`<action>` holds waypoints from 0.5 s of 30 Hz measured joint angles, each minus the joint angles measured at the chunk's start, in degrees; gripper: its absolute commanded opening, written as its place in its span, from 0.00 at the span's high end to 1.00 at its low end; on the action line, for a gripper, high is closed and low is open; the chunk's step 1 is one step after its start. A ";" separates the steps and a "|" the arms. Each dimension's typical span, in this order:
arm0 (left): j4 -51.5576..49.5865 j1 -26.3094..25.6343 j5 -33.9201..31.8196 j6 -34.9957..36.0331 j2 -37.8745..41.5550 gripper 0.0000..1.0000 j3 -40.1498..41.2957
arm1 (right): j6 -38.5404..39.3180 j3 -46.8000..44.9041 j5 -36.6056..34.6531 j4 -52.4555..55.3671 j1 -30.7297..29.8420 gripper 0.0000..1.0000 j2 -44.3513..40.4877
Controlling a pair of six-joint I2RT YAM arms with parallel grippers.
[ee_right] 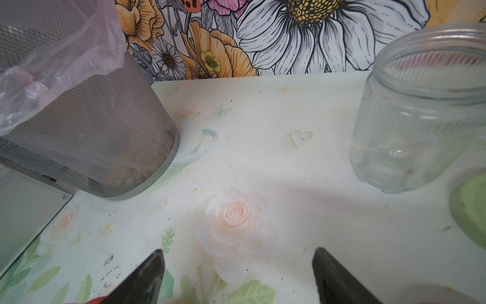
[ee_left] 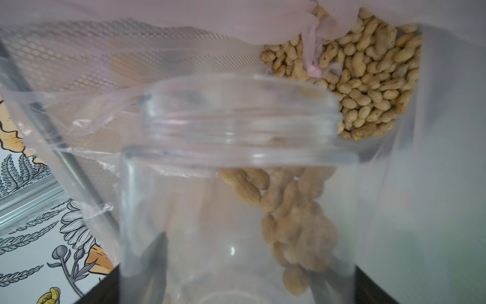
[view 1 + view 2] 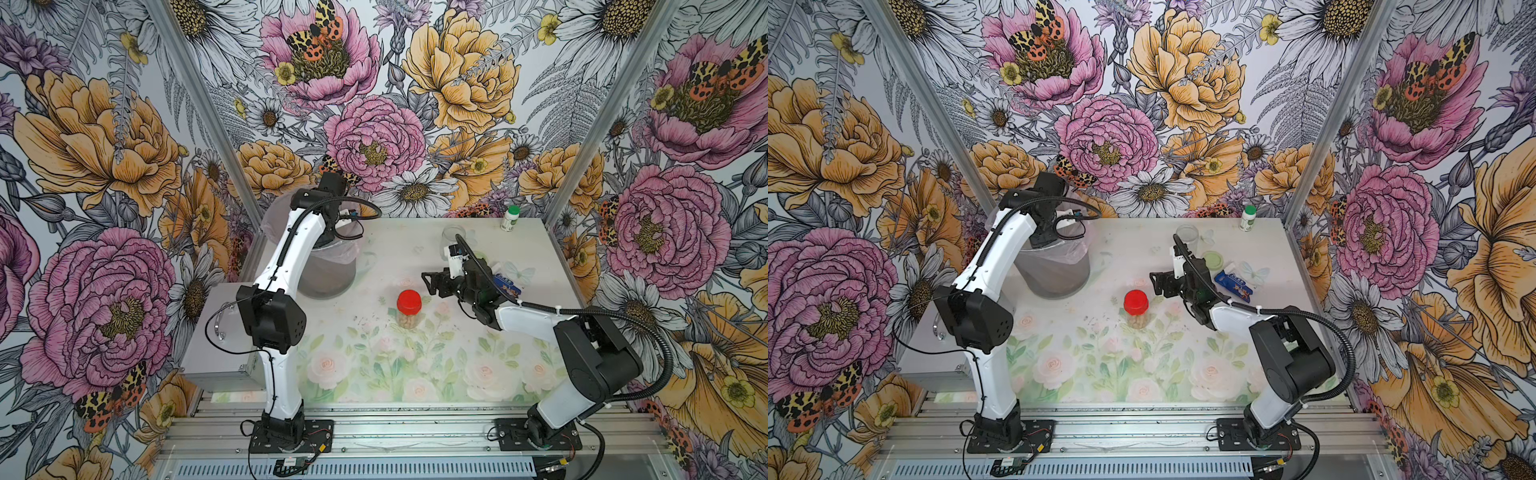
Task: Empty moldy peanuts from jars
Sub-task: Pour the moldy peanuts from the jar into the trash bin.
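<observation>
The left arm (image 3: pixel 284 251) rises from its front base, bends at the elbow and reaches far back, wrist turned downward. The left gripper (image 2: pixel 236 289) clasps a clear jar (image 2: pixel 236 147). The right arm (image 3: pixel 528 322) folds low, forearm reaching inward. The right gripper (image 3: pixel 428 283) has its jaws spread and holds nothing.

Robot data-collection booth: floral-print wall panels (image 3: pixel 415 124) on aluminium framing (image 3: pixel 599 112), left arm (image 3: pixel 282 266) and right arm (image 3: pixel 536 324) bolted to extrusion rail (image 3: pixel 415 432), floral tabletop (image 3: pixel 415 365).
</observation>
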State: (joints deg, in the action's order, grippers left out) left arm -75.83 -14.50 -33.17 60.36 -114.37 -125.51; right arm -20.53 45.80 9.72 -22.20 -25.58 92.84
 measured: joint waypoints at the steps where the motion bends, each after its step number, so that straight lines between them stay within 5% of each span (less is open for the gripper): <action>1: -0.07 0.00 0.22 0.00 0.11 0.69 0.02 | 0.00 0.00 0.00 0.00 0.00 0.11 0.00; 15: -2.29 2.08 1.73 -0.94 5.81 0.69 4.83 | 0.00 -0.83 -0.02 -1.03 0.09 0.11 0.02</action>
State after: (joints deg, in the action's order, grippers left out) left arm -78.13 -12.43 -31.44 59.42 -108.55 -120.68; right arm -20.53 44.97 9.69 -23.22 -25.50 92.86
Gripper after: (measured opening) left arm 0.881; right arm 0.887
